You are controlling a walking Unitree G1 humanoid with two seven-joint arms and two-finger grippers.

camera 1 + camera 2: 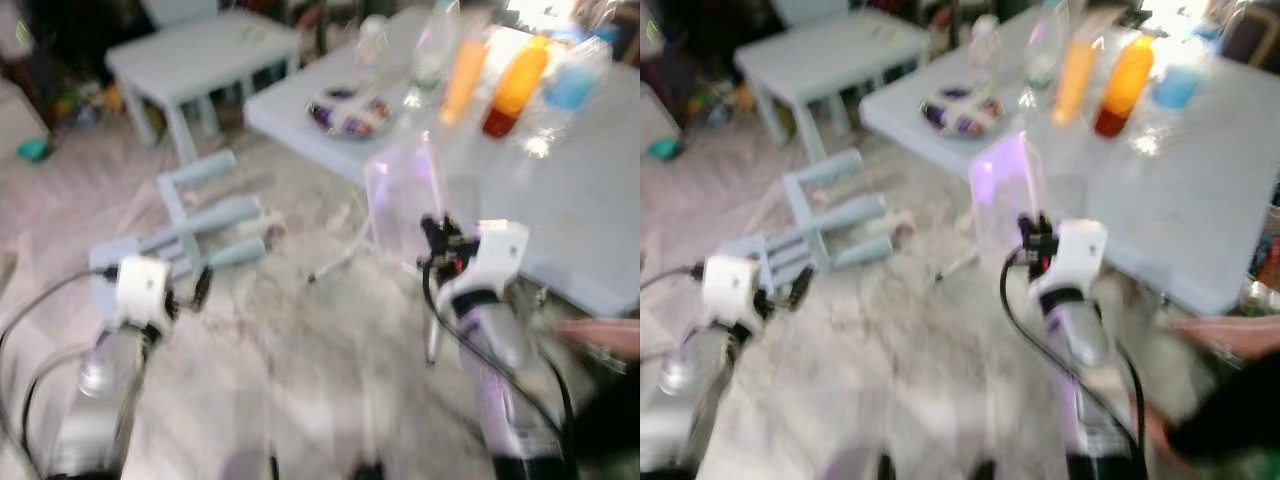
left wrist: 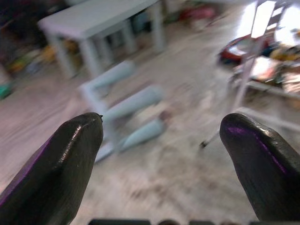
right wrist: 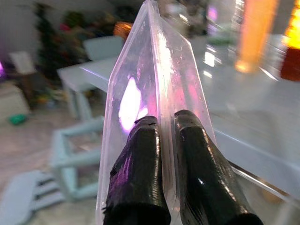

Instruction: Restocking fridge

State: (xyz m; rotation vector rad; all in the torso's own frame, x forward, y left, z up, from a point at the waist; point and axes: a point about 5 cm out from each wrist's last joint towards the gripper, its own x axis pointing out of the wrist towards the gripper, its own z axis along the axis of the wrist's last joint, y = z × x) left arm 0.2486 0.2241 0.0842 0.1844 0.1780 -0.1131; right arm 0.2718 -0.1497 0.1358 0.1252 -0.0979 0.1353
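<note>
Right wrist view shows the right hand [image 3: 169, 164] with its two black fingers [image 3: 138, 168] pressed together on the thin edge of a clear plastic container [image 3: 154, 84], which stands up from the fingers; I cannot tell whether it is a box or only a lid. From the head views, this container [image 1: 410, 195] is held in the air just before the near edge of the white tabletop [image 1: 590, 210], apart from its surface. On the tabletop, further back, stand an orange bottle [image 1: 515, 85], a tall orange drink [image 1: 463, 75], a blue bottle [image 1: 575, 80] and a small dish with dark wrapped things [image 1: 348, 112]. The left hand [image 2: 164, 154] is spread wide and holds nothing; it is held high over the floor, with an overturned small stool [image 1: 205, 225] ahead of it. All pictures are blurred, so the robot is probably walking or turning. I judge that the step in hand is carrying the container toward the fridge, and no fridge is in sight. The next move calls for a firm pinch while walking, because the grip is only on a thin edge and the container could tilt or slip.
</note>
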